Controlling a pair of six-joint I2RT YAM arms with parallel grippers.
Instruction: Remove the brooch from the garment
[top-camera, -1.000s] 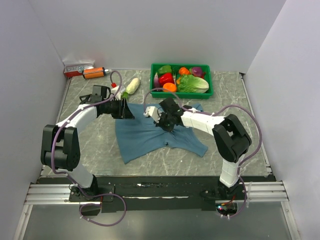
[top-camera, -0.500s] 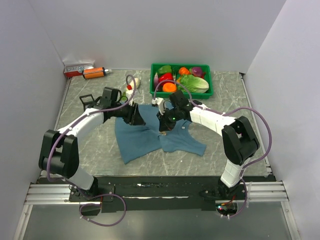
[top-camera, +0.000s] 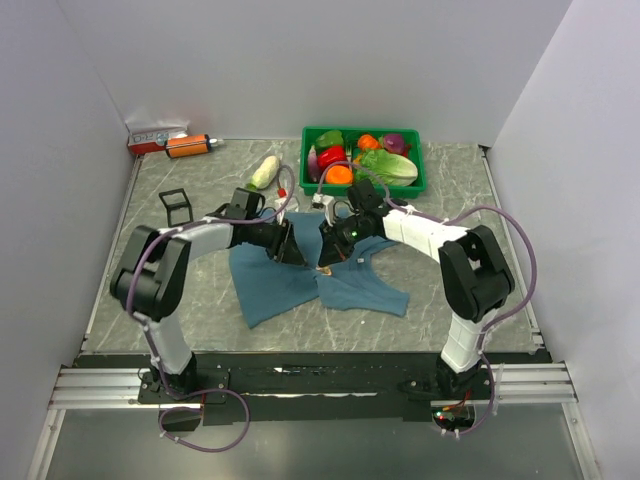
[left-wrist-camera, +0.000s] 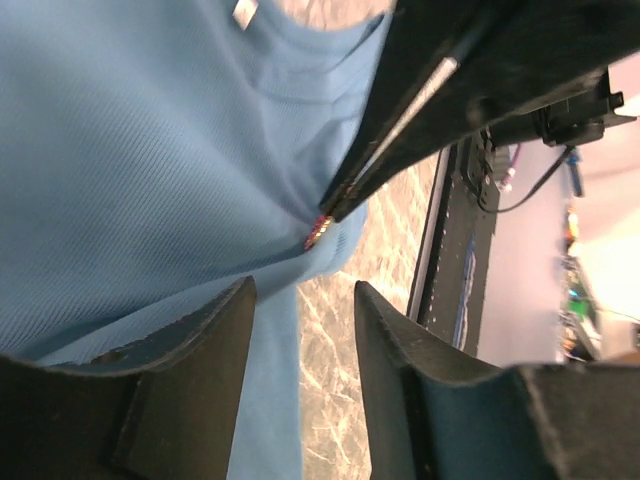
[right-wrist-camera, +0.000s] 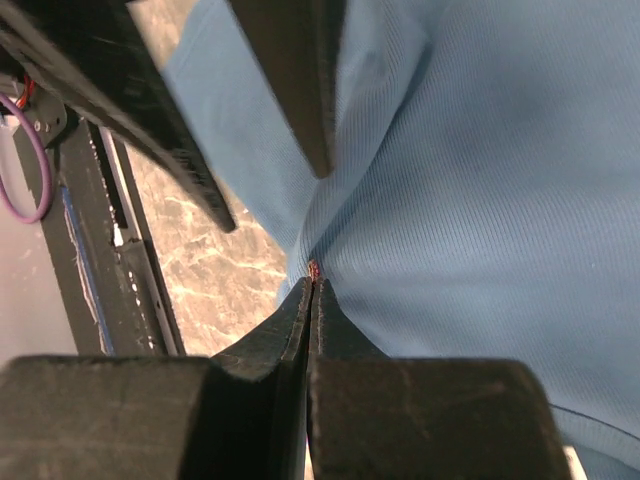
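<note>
The teal-blue garment (top-camera: 285, 285) lies bunched in the middle of the table. It fills the left wrist view (left-wrist-camera: 150, 150) and the right wrist view (right-wrist-camera: 480, 200). My right gripper (top-camera: 327, 262) (right-wrist-camera: 312, 285) is shut on the tiny reddish-gold brooch (right-wrist-camera: 314, 270) (left-wrist-camera: 318, 231), and the cloth rises to a peak at that spot. My left gripper (top-camera: 296, 252) (left-wrist-camera: 303, 288) hangs open just left of the brooch, with only a hanging cloth edge and table behind its gap. The white neck label (left-wrist-camera: 245, 12) shows at the top of the left wrist view.
A green basket (top-camera: 416, 186) of vegetables stands at the back, just behind the right arm. A pale vegetable (top-camera: 264, 172) and a small black frame (top-camera: 175, 205) lie at the back left. Orange and red items (top-camera: 170, 142) sit in the far left corner.
My left arm has swung right across the garment to beside the right gripper, and its jaws have widened a little. The right gripper stayed shut and drew the cloth together.
</note>
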